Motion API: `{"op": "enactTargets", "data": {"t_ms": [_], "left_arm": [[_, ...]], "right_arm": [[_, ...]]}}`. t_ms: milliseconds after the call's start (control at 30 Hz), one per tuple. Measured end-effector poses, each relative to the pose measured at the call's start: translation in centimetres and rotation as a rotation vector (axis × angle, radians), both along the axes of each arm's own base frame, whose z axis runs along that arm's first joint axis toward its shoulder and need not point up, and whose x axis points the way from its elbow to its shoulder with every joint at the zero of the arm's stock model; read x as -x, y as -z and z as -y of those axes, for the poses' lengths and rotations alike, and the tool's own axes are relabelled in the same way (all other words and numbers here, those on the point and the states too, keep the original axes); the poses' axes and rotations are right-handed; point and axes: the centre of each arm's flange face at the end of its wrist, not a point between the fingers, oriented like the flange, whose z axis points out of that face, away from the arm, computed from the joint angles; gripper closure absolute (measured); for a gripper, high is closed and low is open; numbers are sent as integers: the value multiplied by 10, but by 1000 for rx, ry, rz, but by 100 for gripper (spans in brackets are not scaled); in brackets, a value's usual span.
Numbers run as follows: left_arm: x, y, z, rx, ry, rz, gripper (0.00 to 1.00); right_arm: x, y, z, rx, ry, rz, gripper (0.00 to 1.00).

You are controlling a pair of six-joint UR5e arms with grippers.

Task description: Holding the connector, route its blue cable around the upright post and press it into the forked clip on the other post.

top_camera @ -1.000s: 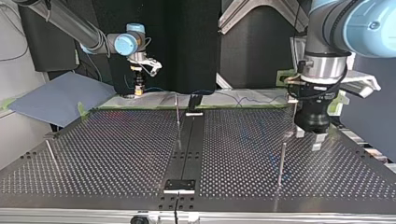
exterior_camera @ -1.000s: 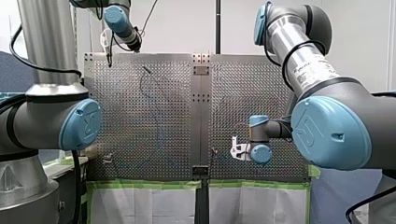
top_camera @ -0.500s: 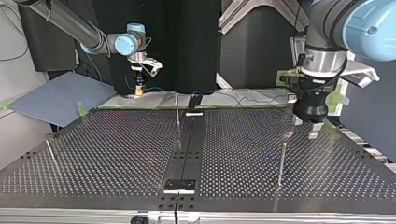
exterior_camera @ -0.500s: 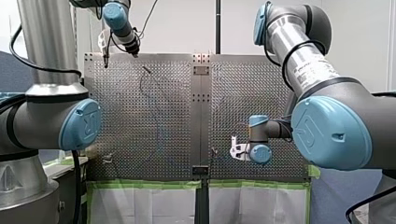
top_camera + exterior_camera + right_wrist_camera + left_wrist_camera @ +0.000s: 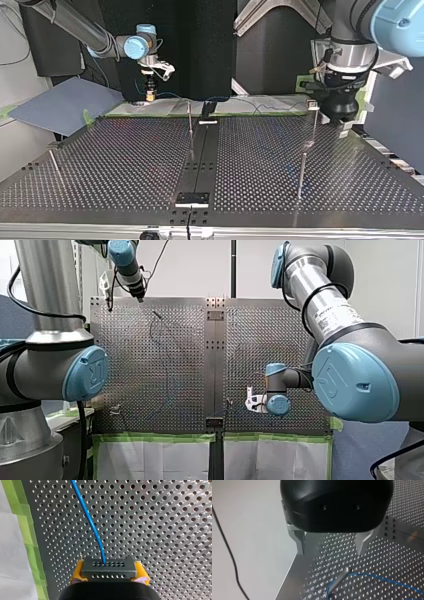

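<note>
Perforated table (image 5: 125, 165) edged with green tape (image 5: 155, 436) (white sheets (image 5: 155, 460) below), blue-grey mat (image 5: 65, 102) beside it.

In the right wrist view the connector (image 5: 109, 568) covers all but the outer edges of the right gripper's (image 5: 109, 573) yellow fingers (image 5: 77, 571), and the cable (image 5: 87, 517) leaves the view ahead of them, over the bench (image 5: 162, 530). In the left wrist view the post (image 5: 339, 578) near the bench's edge is blurred, its foot hard to make out, and the cable looped there runs out of view. In the front view the cable is too faint to follow whole, and the posts (image 5: 158, 315) are too small for their tips to be read.
</note>
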Motion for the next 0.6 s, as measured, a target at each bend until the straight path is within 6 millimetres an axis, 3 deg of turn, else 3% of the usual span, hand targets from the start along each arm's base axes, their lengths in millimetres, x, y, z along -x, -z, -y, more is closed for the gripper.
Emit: {"op": "enactTargets", "data": {"t_ms": [600], "left_arm": [[5,-3,-5,10,-55,12,0]], "right_arm": [[-1,1,-2,-5,-3,-4,100]]}}
